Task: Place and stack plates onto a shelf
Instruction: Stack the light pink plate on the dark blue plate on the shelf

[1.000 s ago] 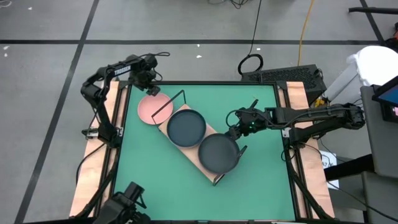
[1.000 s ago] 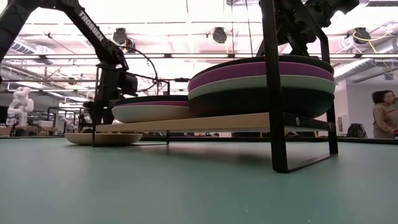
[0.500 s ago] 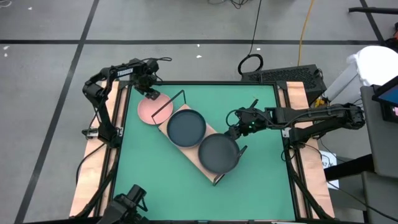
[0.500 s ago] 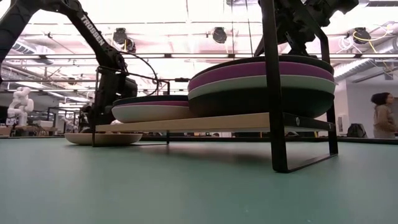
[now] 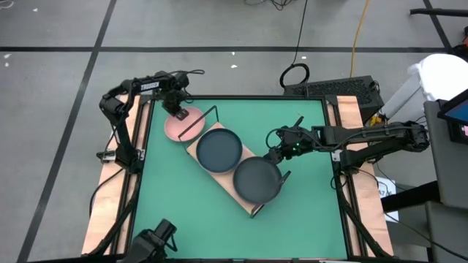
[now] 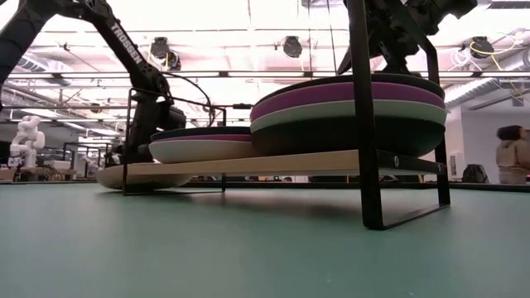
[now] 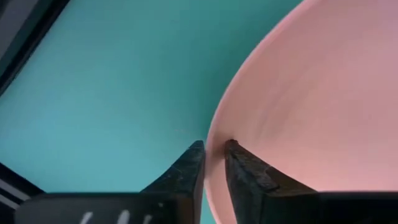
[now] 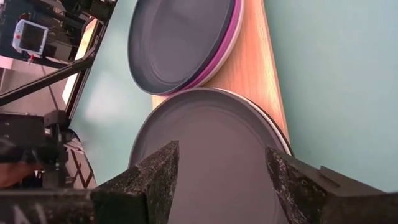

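The left gripper [image 5: 178,113] is at the far left corner of the green table [image 5: 219,212]. Its two fingers [image 7: 186,171] pinch the rim of the pink plate [image 5: 179,126], one finger on each side of the edge. In the low view one side of the pink plate [image 6: 142,175] is tipped up a little off the table. This plate sits just beside the end of the shelf [image 5: 218,179], partly under the black wire frame [image 5: 199,124].

The shelf is a long wooden board that lies slanted across the middle of the table. Two stacks of plates rest on it. The stack near the pink plate [image 5: 219,149] has a dark plate on top. The other stack [image 5: 257,180] also has a dark plate on top, and in the low view it [image 6: 348,112] shows dark, purple and pale green layers.

The right gripper [image 5: 276,156] is beside that second stack. Its fingers [image 8: 155,177] are spread wide apart over the top plate and hold nothing.
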Robot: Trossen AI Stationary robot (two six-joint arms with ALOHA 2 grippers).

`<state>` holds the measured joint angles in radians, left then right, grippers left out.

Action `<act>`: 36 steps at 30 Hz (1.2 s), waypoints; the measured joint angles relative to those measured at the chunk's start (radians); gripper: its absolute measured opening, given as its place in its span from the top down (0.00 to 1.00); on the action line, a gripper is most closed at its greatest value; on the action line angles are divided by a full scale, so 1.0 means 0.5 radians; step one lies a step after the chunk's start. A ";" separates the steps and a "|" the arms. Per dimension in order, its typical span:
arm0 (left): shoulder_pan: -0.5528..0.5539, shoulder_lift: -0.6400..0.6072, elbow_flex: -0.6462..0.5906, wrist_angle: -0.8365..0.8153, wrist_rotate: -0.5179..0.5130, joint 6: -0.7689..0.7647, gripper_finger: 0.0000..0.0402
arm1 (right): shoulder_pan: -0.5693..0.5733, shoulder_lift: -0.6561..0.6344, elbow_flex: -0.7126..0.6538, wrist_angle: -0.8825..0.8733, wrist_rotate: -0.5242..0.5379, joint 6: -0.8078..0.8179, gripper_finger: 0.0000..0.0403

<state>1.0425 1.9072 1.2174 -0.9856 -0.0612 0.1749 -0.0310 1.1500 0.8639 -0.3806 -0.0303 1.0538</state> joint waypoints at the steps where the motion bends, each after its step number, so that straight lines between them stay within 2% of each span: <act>1: -0.012 -0.002 -0.008 0.005 -0.002 -0.002 0.86 | 0.000 0.000 0.000 0.008 0.000 0.000 0.46; 8: -0.037 -0.057 -0.016 -0.012 -0.013 -0.007 0.95 | 0.000 0.000 0.000 0.020 0.000 0.000 0.46; 18: 0.047 -0.368 0.006 0.014 -0.084 -0.133 0.97 | 0.000 0.000 0.000 0.020 0.004 -0.037 0.46; 36: 0.114 -0.989 0.007 0.147 -0.082 -0.803 0.97 | 0.003 0.000 0.000 0.021 0.005 -0.061 0.46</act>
<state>1.0992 1.4127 1.2209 -0.9122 -0.1020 -0.2265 -0.0293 1.1500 0.8639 -0.3702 -0.0280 1.0234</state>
